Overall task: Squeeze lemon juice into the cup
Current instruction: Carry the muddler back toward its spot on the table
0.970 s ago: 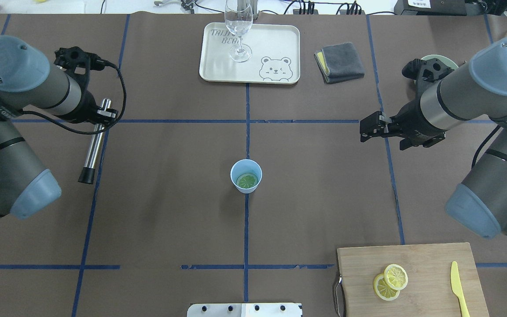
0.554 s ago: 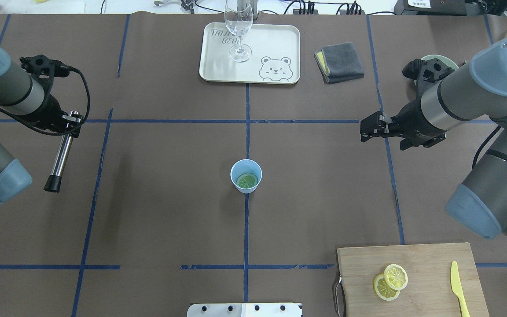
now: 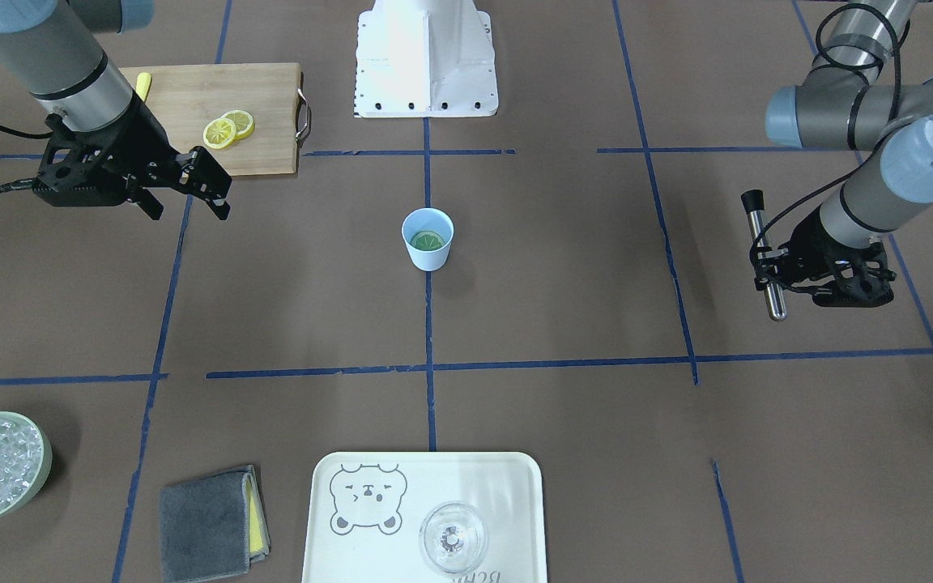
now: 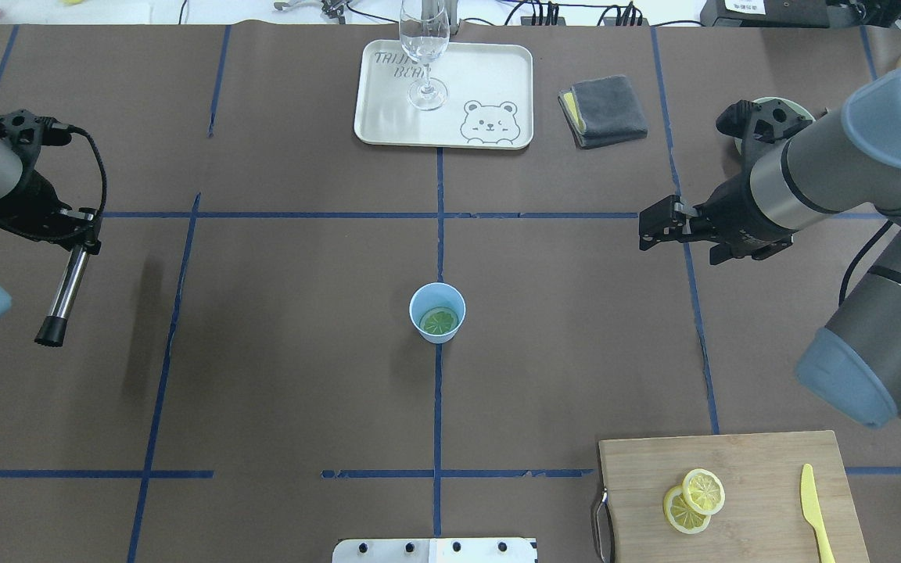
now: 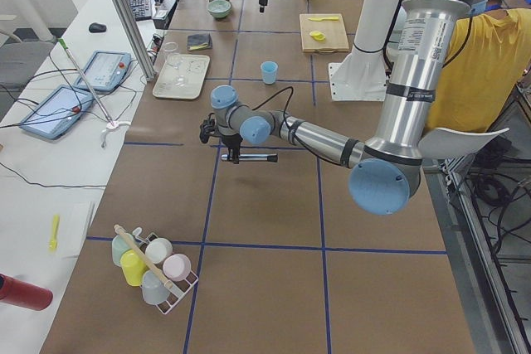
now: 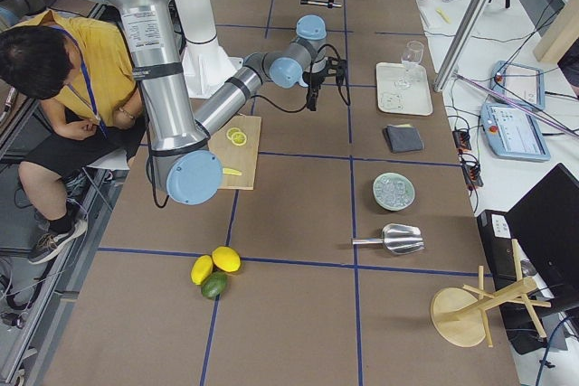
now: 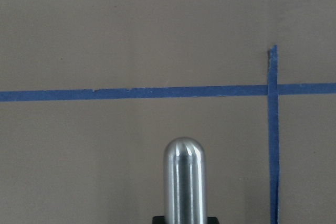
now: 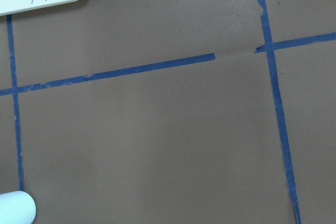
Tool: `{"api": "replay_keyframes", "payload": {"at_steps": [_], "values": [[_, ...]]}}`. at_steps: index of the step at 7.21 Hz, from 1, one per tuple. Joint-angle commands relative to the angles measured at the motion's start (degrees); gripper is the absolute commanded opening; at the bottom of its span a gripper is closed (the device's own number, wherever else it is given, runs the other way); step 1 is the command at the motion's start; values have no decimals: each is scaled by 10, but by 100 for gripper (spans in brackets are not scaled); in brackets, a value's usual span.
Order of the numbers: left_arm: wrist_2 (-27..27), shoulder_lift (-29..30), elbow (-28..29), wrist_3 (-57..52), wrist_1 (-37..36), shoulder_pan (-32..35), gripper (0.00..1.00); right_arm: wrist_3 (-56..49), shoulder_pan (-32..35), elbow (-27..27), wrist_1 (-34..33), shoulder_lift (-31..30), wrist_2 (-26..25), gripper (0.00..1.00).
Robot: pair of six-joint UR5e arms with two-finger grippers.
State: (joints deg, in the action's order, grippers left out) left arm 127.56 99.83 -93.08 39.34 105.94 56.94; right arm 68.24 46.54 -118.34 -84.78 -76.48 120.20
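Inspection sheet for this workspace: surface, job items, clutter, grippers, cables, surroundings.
Surface: table covered in brown paper with blue tape lines.
Job's things: cup upright at centre, one lemon slice lying inside; two more slices overlapping on the board.
Clutter: knife on the board; glass on the tray; cloth; ice bowl; scoop; cup rack; whole fruit.
Grippers: left gripper shut on a metal rod, away from the cup; right gripper open, empty, above the table.
Cables: black cable loops at the left wrist; other leads past the far edge.
Surroundings: person in yellow beside the robot base; tablets on the side bench.
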Motion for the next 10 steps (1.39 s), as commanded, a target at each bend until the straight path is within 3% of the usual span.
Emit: {"api": "replay_keyframes", "payload": {"at_steps": [1,10], "values": [[-13,-16,39,-15,40,5,0,6,0,-12,-2,-2,-1,100],[-39,-19,53,26,60,-2,0,6,-2,-9,-3,-1,0,100]]}}
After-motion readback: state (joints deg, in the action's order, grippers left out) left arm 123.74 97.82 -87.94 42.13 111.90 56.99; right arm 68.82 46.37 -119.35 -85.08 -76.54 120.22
